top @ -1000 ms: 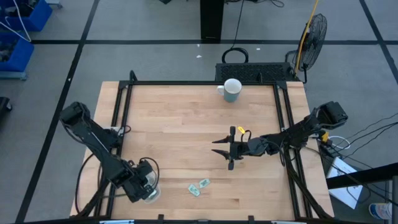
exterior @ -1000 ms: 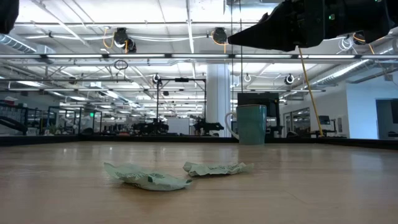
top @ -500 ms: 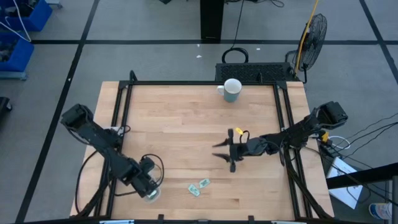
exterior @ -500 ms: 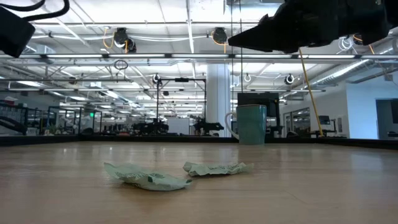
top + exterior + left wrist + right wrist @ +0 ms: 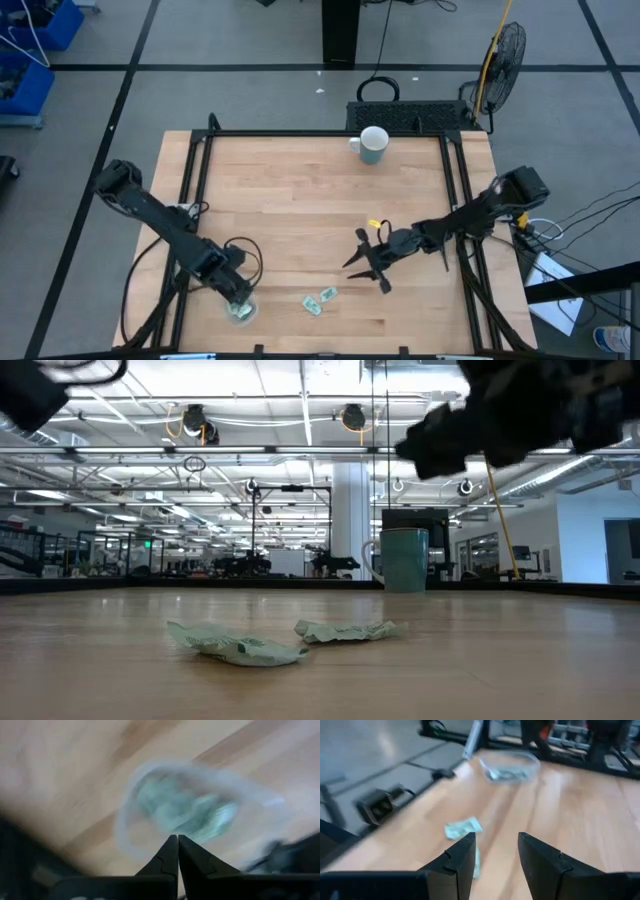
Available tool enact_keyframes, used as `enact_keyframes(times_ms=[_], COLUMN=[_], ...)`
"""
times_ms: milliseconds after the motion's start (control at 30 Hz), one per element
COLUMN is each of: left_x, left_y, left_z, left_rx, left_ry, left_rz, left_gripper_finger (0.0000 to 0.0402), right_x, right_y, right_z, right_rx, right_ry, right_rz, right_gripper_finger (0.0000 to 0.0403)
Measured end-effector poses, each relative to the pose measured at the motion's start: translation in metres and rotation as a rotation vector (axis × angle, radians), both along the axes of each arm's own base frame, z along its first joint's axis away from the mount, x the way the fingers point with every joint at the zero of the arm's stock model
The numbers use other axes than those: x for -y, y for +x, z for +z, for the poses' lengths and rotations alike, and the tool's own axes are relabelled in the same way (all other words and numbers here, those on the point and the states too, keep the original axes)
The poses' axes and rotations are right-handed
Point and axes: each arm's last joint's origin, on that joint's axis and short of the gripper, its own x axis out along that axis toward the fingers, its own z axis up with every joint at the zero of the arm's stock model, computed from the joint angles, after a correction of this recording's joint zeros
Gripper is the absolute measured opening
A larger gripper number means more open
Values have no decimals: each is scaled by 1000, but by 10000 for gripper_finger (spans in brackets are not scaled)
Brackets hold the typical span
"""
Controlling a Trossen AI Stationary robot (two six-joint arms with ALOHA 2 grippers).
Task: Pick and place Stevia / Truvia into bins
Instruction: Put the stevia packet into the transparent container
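Note:
Two crumpled pale green Stevia packets [image 5: 328,294] [image 5: 313,307] lie flat on the wooden table near its front edge; the low view shows them too [image 5: 240,647] [image 5: 350,630]. The clear bin [image 5: 242,312] stands at the front left, with green packets [image 5: 185,812] inside it. My left gripper [image 5: 177,837] hangs shut just above the bin, with nothing between its fingers. My right gripper [image 5: 495,837] is open, above the table on the right and far side of the loose packets [image 5: 462,827], slanting toward them.
A teal mug [image 5: 373,145] stands at the table's far edge, well away from both arms. Black frame rails [image 5: 195,170] run along the table's left, right and far sides. Bare wood lies between the packets and the mug.
My right gripper has rolled, tipped downward and sunk toward the table's near edge, closer to the two loose packets. My left gripper has shifted only a little and is still over the bin. The packets on the table have not moved.

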Motion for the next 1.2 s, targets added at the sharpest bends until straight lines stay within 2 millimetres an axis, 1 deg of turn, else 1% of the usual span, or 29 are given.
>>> enact_keyframes(times_ms=[100,167,233,367,467,567,667,767,900,967,1067,1200], left_x=[-1,-1,-1,-4,-6,-12,-17,-21,-23,-23,-22,-20], left_y=[10,17,24,39,48,55,59,61,62,62,63,66], left_z=[16,29,40,51,55,57,57,57,57,58,58,59], left_rx=[188,311,417,602,695,726,723,719,718,719,726,757], left_ry=[110,197,270,400,469,506,522,530,538,538,533,523], left_rz=[-44,-66,-88,-156,-213,-258,-260,-256,-269,-269,-259,-248], left_gripper_finger=[4,10,20,35,36,35,35,35,35,35,35,35], right_x=[-5,-9,-14,-21,-29,-37,-43,-46,-45,-45,-43,-41], right_y=[10,18,30,46,54,63,70,75,76,75,72,73], right_z=[-20,-32,-37,-58,-69,-76,-84,-90,-101,-103,-100,-84], right_rx=[-36,-53,-63,-170,-186,-185,-196,-188,-204,-205,-211,-165], right_ry=[-28,-37,-41,-59,-43,-38,-44,-56,-68,-88,-100,-149], right_rz=[-14,-7,-3,35,73,87,94,99,81,48,44,47], right_gripper_finger=[144,144,144,144,144,144,144,144,141,131,105,56])
